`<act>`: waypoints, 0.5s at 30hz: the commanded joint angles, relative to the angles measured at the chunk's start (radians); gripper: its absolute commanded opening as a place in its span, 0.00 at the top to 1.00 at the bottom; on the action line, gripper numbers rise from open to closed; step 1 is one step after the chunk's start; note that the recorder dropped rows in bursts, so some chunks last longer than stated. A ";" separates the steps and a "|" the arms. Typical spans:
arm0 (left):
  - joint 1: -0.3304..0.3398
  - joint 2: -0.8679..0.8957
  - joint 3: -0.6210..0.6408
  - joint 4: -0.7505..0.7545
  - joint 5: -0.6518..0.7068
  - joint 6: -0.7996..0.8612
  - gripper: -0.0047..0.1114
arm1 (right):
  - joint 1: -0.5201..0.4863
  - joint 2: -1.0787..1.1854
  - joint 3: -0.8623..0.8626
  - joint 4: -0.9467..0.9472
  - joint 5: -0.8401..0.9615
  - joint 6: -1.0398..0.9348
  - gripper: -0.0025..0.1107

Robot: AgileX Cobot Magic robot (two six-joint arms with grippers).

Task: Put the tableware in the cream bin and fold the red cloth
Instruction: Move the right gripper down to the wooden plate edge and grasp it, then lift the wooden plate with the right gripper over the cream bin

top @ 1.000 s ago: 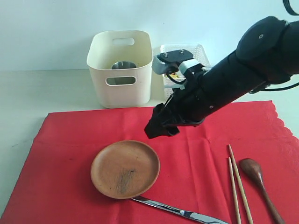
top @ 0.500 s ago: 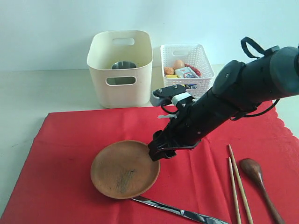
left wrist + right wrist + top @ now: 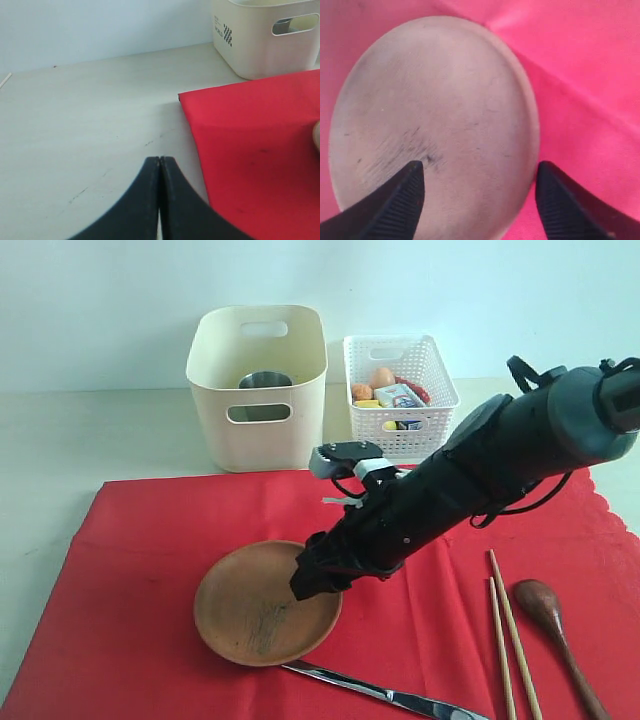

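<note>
The brown plate lies on the red cloth. My right gripper hangs open low over the plate's right rim, one finger above the plate and the other just outside the rim over the cloth. A metal knife lies in front of the plate. Wooden chopsticks and a dark spoon lie to the right. The cream bin stands behind the cloth with a steel cup inside. My left gripper is shut and empty over bare table, beside the cloth's edge.
A white lattice basket with food items stands right of the cream bin. The pale tabletop runs left of and behind the cloth. The right arm stretches diagonally over the cloth's middle.
My right gripper has come down and to the left, from above the cloth's middle to the plate's right rim. The plate and other items have not moved.
</note>
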 commanded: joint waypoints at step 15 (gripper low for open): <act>-0.004 -0.007 0.002 -0.005 -0.001 0.004 0.96 | -0.003 0.047 0.007 0.054 -0.062 -0.034 0.98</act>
